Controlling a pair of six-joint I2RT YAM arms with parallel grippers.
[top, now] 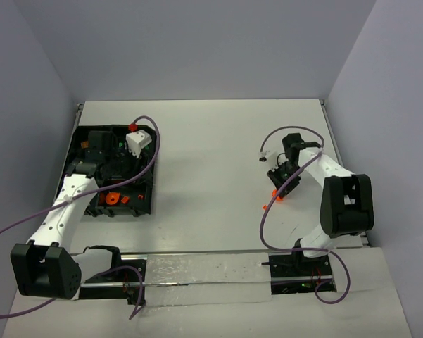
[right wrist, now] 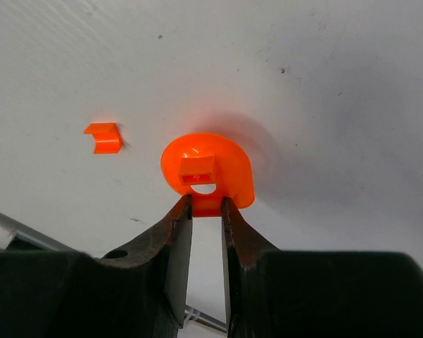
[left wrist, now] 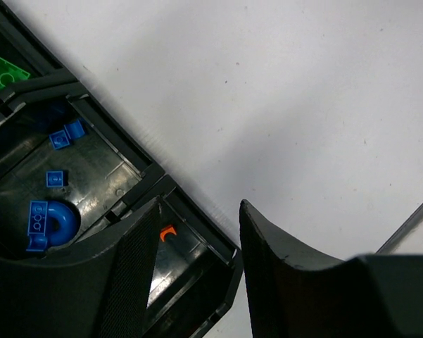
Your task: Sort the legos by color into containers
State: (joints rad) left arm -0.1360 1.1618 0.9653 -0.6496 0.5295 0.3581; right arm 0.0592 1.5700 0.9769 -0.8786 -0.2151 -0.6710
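1. Right claw (right wrist: 206, 201) fills the bottom of its wrist view, its 2 fingers (right wrist: 174, 239) clenched on the small tab of an orange rounded lego (right wrist: 218, 165). I cannot tell whether that lego rests on the white table (right wrist: 302, 84) or sits just above it.
2. Left of that piece and apart from it, 1 small orange brick (right wrist: 103, 136) lies on the table.
3. Seen from above, both orange pieces are on the right half of the table, well apart from the black tray (top: 144, 204) at the left edge.
4. Left claw (left wrist: 200, 211) hangs over a corner of the tray, released, with nothing between its fingers.
5. Beneath it, 1 compartment holds blue legos (left wrist: 49, 224): an arch and several small bricks.
6. Next to that, a green lego (left wrist: 3, 74) shows in the neighbouring compartment, and a tiny orange piece (left wrist: 167, 232) lies in the corner compartment.
7. From above, more orange legos (top: 112, 198) sit in a near compartment of the tray.
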